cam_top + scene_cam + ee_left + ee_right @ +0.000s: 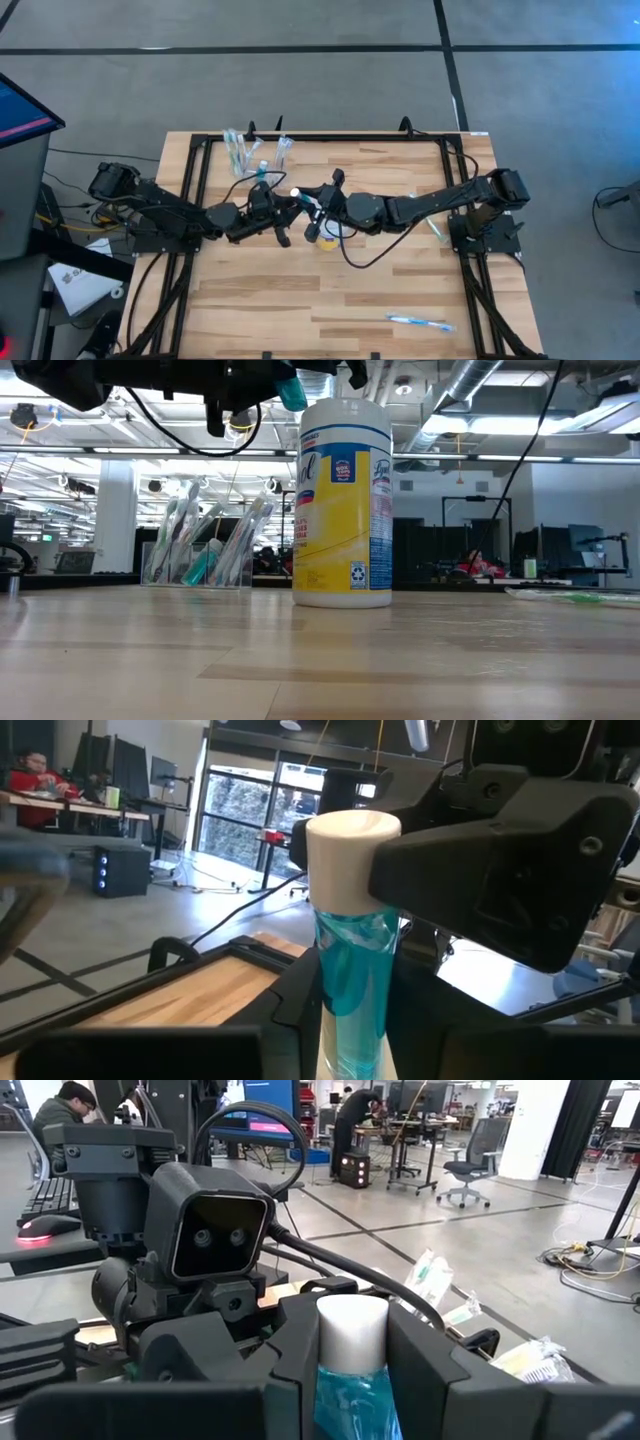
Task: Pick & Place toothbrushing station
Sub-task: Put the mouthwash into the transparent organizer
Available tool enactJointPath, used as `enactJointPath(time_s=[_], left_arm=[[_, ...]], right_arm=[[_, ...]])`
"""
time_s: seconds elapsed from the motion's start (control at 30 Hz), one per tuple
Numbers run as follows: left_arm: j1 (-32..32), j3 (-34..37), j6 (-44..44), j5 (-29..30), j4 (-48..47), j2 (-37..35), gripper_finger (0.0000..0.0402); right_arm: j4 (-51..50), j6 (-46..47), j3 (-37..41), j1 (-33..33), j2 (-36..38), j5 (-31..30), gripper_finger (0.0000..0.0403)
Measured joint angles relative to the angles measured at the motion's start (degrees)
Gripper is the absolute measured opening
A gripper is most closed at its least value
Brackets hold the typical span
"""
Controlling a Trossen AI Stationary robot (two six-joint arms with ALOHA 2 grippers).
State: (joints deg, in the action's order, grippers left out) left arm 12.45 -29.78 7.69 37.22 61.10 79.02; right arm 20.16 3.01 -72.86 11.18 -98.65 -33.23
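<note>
Tube [352, 1370] of blue paste clamped between left hand [283, 213] and right hand [312, 210], above tub [344, 500], toothbrushing station [205, 550] behind.

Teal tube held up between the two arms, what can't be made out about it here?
Lower end: cut off by the bottom edge in both wrist views, where left gripper and right gripper clamp the tube.
High view: arms cover all but its white cap and a short teal stretch.
Low view: top edge cuts it; only a teal tip shows.
</note>
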Motion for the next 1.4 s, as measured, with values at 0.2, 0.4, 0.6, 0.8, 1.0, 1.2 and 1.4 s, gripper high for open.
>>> enactJointPath(time_s=[0.2,0.4,0.6,0.8,1.0,1.2,1.4], left_arm=[[0.0,0.0,0.1,-0.02,-0.07,0.04,0.0076],[0.04,0.0,0.2,0.45,-0.51,0.09,0.0074],[0.07,-0.02,0.08,1.77,-1.68,0.0,0.0074],[0.74,-0.13,-0.08,3.1,-2.95,-0.01,0.0075],[1.36,-0.08,0.25,9.93,-6.94,-1.98,0.0075],[1.7,3.06,0.29,11.21,-7.51,-5.86,0.0075],[1.7,6.68,0.74,14.64,-8.82,-9.64,0.0073]], right_arm=[[-0.68,0.3,-0.06,0.0,0.0,0.3,0.0121],[-1.25,-0.26,-0.09,0.13,-0.07,-0.91,0.0142],[-1.87,-2.35,-0.01,0.31,-0.04,-1.59,0.0112],[-3.04,-3.25,0.02,0.44,0.3,-1.8,0.011],[-6.69,-3.46,0.11,1.18,2.3,-5.16,0.0122],[-8.57,-3.62,0.11,1.55,4.72,-5.83,0.0129],[-13.43,-3.17,0.09,1.66,6.67,-5.84,0.0127]])
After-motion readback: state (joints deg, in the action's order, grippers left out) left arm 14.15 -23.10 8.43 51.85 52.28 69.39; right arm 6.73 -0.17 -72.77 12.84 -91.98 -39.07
